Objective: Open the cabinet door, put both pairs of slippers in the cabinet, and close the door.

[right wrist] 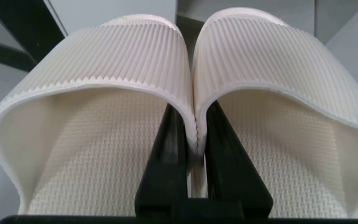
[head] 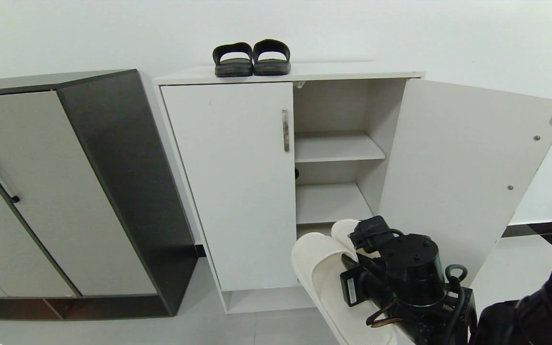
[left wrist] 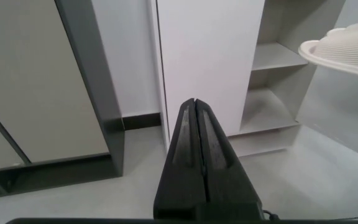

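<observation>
Loading step: the right gripper (right wrist: pixel 194 143), jaws clamped on the white slippers (head: pixel 319 258) before the open cabinet (head: pixel 237 191), must next reach a shelf (head: pixel 331 203); left gripper (left wrist: pixel 194 109) closed, empty.

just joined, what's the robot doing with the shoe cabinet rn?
The right gripper is shut on the pair of white slippers, holding them in front of the white cabinet, by its open side and lower shelves. The right door stands open and the left door is closed. The black slippers sit on top of the cabinet. The left gripper is shut and empty.
</observation>
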